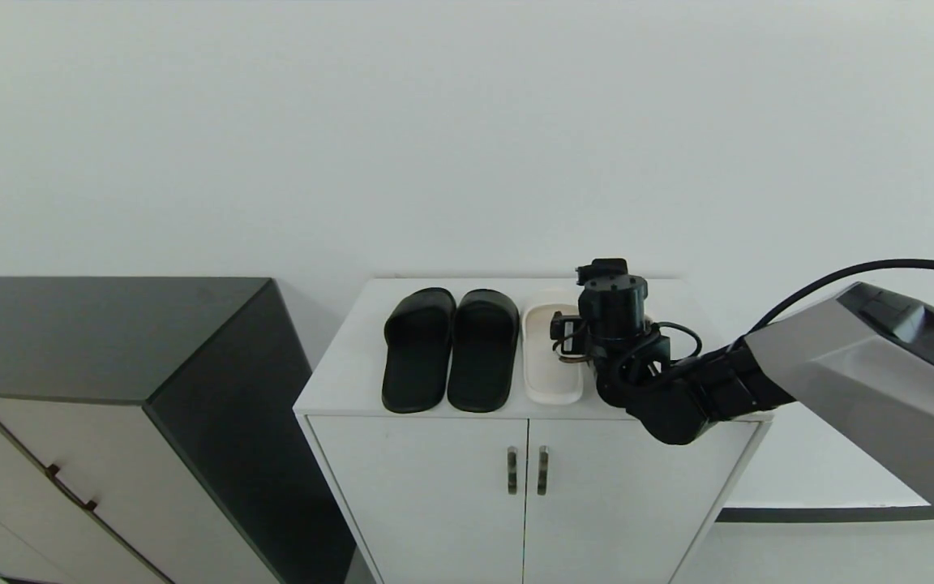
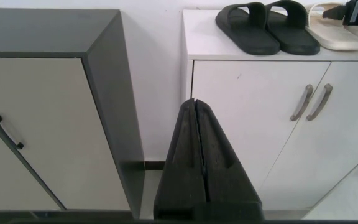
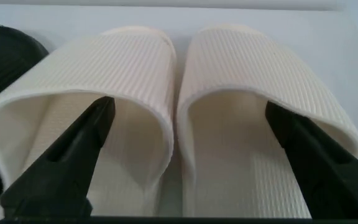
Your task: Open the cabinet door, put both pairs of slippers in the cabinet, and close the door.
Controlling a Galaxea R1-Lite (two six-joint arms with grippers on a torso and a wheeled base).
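Note:
A white two-door cabinet (image 1: 434, 495) stands against the wall, both doors closed, with its handles (image 1: 527, 470) side by side at the centre. On its top lie a pair of black slippers (image 1: 451, 349) and, to their right, a pair of cream slippers (image 1: 550, 365). My right gripper (image 1: 574, 342) hovers low over the cream pair. In the right wrist view it (image 3: 190, 107) is open, one finger under the strap of each cream slipper (image 3: 110, 68), straddling both inner strap edges. My left gripper (image 2: 195, 104) is shut on nothing, held low in front of the cabinet's left side.
A larger dark-topped cabinet (image 1: 110, 341) with pale drawer fronts stands to the left of the white one, with a narrow gap between them. A plain white wall rises behind both. The left wrist view shows the black slippers (image 2: 266, 28) and the closed doors (image 2: 253, 124).

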